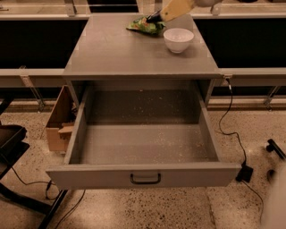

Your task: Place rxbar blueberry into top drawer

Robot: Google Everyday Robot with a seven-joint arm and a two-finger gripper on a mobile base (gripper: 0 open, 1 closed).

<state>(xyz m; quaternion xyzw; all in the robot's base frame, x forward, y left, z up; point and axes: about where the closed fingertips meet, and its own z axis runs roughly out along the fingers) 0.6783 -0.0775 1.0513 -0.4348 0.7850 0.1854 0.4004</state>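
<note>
The tan two-finger gripper [167, 13] is seen at the top edge of the view, slanting down over the far end of the flat grey cabinet top [120, 49], just behind the round white bowl [178, 39]. Whether it is spread or closed cannot be told. A small dark shape at its tip, in the air above the crumpled green chip bag [142, 26], is taken to be the navy-wrapped rxbar blueberry [154, 18]; a firm hold is not shown. The wide grey metal top drawer [143, 172], fitted with a black bar handle [145, 179], stands open with its speckled floor bare. The pick-up step is judged to be done. Next, the bar would need to be carried forward over the drawer.
</note>
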